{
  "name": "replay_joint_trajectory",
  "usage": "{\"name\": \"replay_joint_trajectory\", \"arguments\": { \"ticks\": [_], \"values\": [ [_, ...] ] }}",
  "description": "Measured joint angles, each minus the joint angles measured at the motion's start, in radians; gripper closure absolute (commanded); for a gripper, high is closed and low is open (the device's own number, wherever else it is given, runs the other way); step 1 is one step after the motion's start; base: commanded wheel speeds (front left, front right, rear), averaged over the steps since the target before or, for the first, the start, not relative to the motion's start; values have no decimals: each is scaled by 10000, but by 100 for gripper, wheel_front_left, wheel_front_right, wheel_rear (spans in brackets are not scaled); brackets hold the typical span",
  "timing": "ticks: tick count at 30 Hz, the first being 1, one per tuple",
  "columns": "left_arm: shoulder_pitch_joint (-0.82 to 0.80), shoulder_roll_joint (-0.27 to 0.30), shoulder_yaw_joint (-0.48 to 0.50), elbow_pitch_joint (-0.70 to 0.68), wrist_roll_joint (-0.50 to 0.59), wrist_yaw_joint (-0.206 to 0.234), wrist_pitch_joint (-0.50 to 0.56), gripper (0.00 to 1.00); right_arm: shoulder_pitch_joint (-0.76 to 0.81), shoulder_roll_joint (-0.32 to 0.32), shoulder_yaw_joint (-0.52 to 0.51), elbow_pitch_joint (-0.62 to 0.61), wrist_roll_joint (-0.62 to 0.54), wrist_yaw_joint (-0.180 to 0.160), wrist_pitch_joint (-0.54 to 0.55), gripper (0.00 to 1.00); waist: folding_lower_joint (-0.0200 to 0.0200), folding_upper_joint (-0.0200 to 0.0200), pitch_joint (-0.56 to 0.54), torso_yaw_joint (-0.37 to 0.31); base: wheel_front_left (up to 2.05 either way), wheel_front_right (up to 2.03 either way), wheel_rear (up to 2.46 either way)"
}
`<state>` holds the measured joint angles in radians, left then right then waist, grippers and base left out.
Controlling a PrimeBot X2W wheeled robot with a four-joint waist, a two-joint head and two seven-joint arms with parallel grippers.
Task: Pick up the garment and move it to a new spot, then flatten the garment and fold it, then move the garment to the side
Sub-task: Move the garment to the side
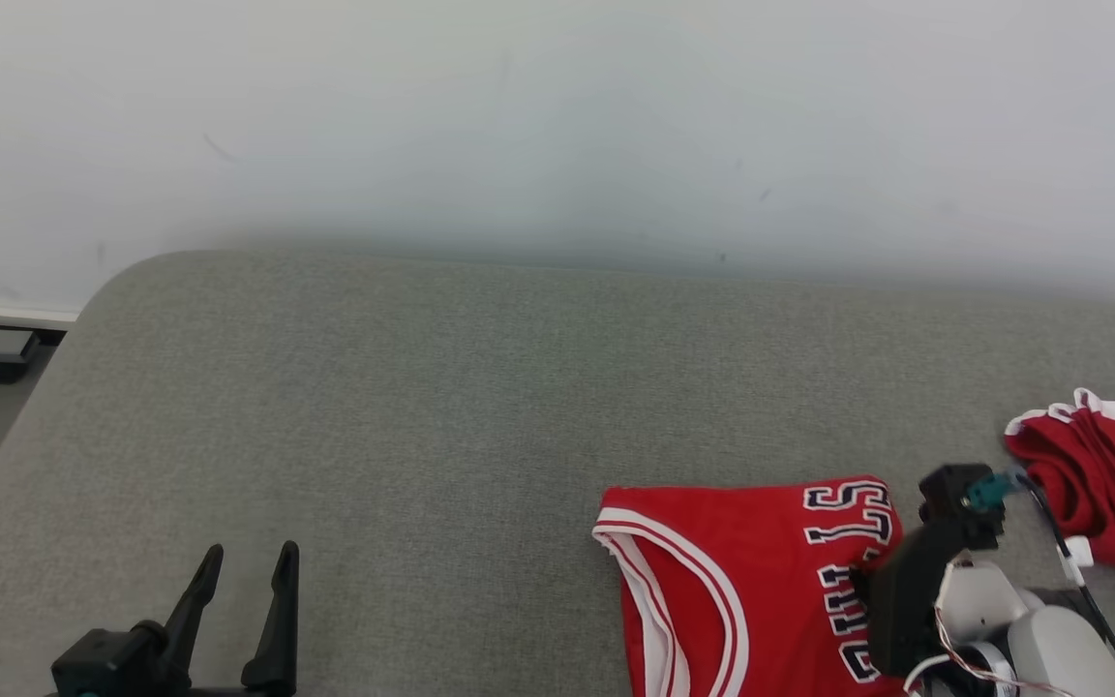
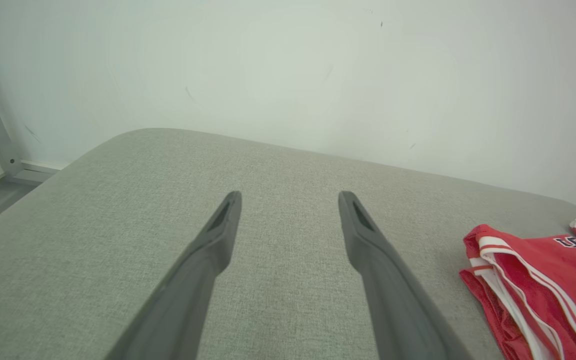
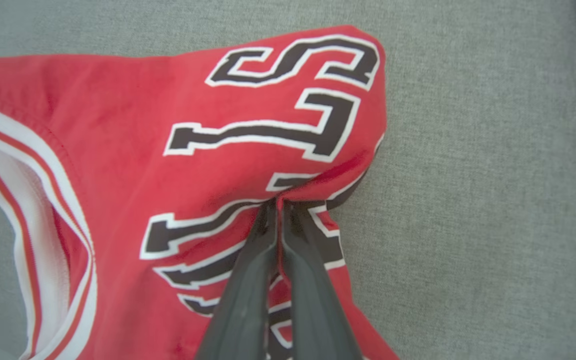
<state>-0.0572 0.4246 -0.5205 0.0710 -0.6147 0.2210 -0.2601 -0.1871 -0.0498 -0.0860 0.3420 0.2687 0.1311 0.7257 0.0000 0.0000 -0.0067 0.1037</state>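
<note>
Head view: the garment (image 1: 712, 581) lies at 5 o'clock on the bench (image 1: 422, 407). The left gripper (image 1: 248, 566) is parked at 7 o'clock.

Left wrist view: its fingers (image 2: 215, 245) are spread, released, over bare bench.

Right wrist view: the right gripper (image 3: 279, 205) is clenched on a pinch of the lettered edge. A slow, straight lift is advised, so that the thin pinch is not lost.

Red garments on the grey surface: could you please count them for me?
2. A red jersey with black lettering lies near right, pinched by the right gripper; a bunched red garment with white trim lies at the right edge, partly cut off.
</note>
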Motion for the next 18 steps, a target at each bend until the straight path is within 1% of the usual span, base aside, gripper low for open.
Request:
{"name": "replay_joint_trajectory", "arguments": {
  "ticks": [5,9,15,18],
  "values": [
    [13,-17,-61,-27,27,-12,40,0,-723,-48,485,-244,-176,-2,232,100,1,0,24,-326,0,0,0],
    [-30,-19,-35,-2,25,-15,40,0,-1457,-313,892,-215,63,0,311,100,0,0,55,-708,0,0,0],
    [-201,-138,-82,86,31,-117,38,0,-2495,-794,1185,215,230,0,96,100,1,0,183,-1312,0,0,0],
    [-353,-180,-136,128,88,-188,35,0,-2917,-968,1244,487,232,0,-182,100,1,0,284,-1602,0,0,0]
  ]
}}
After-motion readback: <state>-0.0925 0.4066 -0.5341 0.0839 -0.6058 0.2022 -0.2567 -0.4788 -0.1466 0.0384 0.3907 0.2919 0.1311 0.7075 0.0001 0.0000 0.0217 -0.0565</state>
